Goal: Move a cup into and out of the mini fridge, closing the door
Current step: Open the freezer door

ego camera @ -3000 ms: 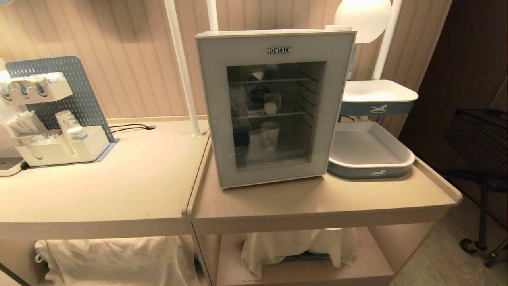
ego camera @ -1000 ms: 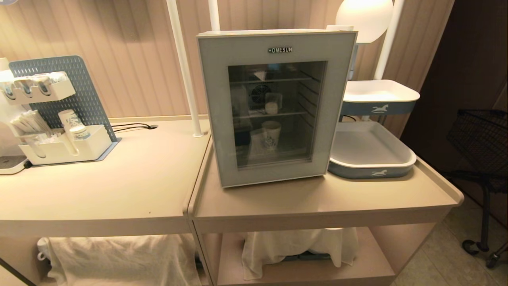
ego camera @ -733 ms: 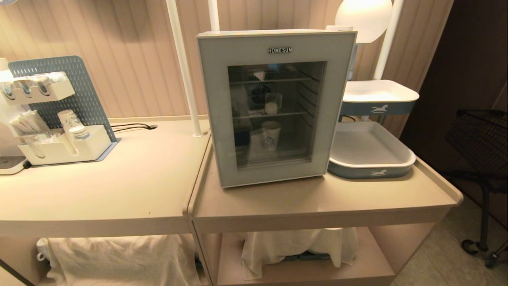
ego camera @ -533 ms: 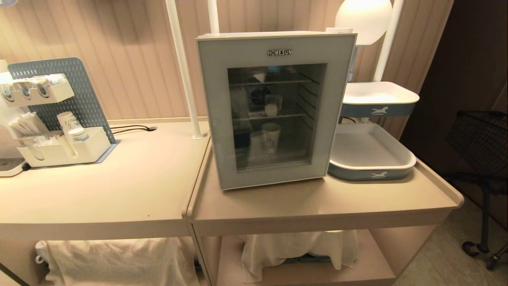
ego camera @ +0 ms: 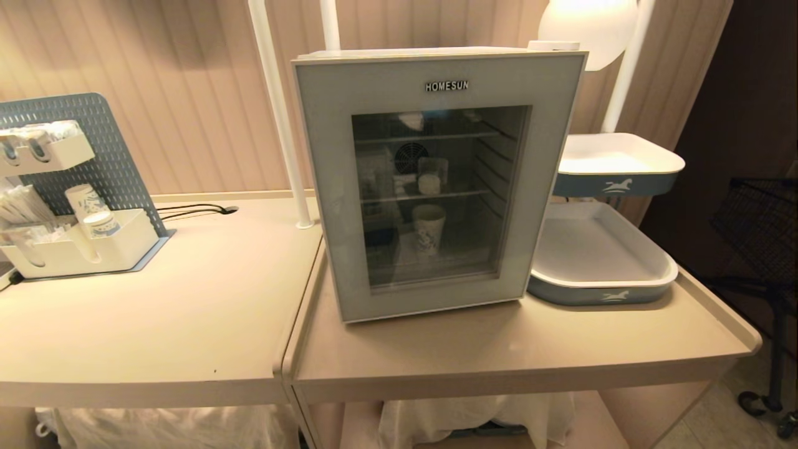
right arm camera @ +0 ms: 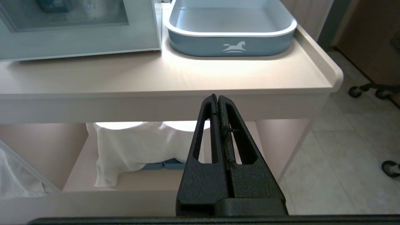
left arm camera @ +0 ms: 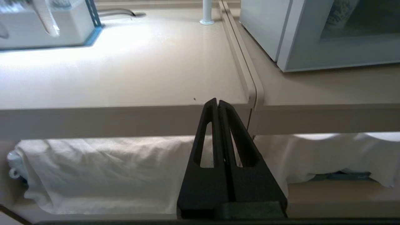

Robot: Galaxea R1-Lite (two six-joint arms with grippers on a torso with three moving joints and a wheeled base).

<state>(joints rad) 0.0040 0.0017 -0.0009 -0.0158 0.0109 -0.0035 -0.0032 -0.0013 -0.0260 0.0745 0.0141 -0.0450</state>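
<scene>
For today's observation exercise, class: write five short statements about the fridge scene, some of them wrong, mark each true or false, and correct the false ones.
1. The fridge door is shut. True.
2. The small cup sits on the counter in front of the fridge. False: it stands on a wire shelf inside, seen through the glass.
3. A taller paper cup stands below the small cup inside the fridge. True.
4. The left end effector is open. False: it is shut and holds nothing.
5. The lower tray sits left of the fridge. False: it sits on the fridge's right.
</scene>
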